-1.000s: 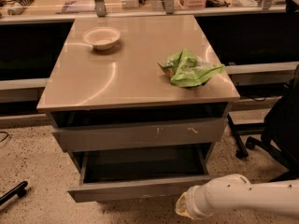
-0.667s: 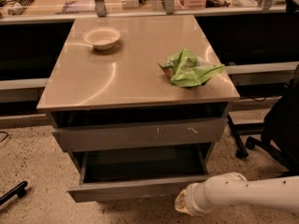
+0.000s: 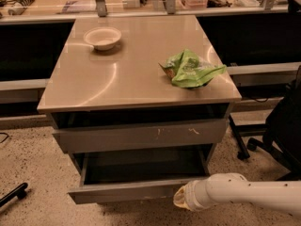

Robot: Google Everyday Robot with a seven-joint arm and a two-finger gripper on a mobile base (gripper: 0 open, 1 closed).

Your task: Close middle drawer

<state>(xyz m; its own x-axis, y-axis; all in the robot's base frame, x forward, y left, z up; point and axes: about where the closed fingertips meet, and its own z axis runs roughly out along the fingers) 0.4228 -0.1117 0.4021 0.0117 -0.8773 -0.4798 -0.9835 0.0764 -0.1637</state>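
Note:
The middle drawer [image 3: 123,191] is pulled well out of the grey cabinet, with its plain flat front toward me and its dark inside [image 3: 141,165] showing. Above it is the drawer front with pale scratch marks [image 3: 141,134]. My white arm [image 3: 249,193] comes in from the lower right. My gripper [image 3: 182,199] is at its left end, right against the right part of the middle drawer's front edge.
On the cabinet top [image 3: 117,74] stand a white bowl [image 3: 102,37] at the back left and a crumpled green bag [image 3: 190,69] at the right. A black office chair [image 3: 282,131] is at the right. A dark object [image 3: 13,194] lies on the speckled floor at the left.
My arm has crept slightly left and up toward the middle drawer's front. The drawer looks as far out as before.

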